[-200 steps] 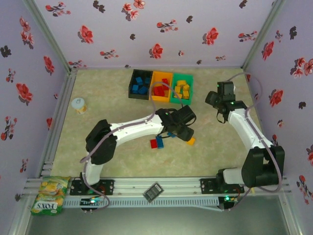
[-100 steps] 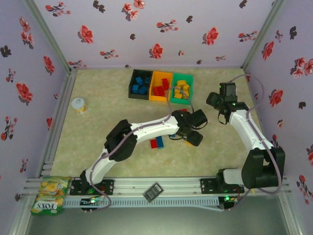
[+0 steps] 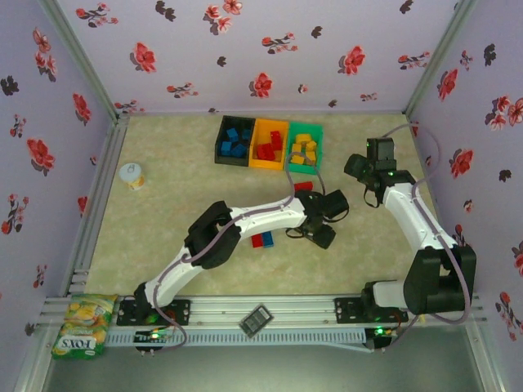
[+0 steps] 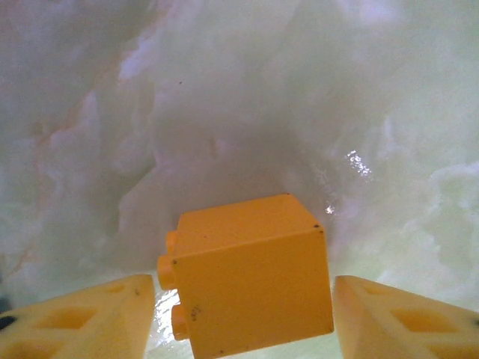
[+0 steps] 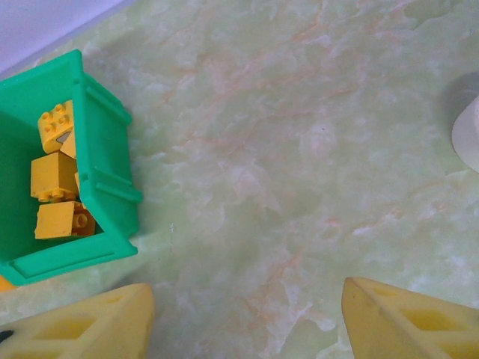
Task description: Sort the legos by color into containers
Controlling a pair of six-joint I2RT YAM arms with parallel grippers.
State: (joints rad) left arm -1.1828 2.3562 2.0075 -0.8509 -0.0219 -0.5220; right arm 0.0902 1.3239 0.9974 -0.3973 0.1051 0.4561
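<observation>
Low over the desk [image 4: 224, 112], my left hand [image 4: 243, 299] straddles a yellow lego [image 4: 254, 277], grip unclear; my right hand [image 5: 247, 299] gapes empty.

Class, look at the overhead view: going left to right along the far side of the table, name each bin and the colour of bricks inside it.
Black bin with blue bricks → orange bin with red bricks → green bin with yellow bricks.
</observation>
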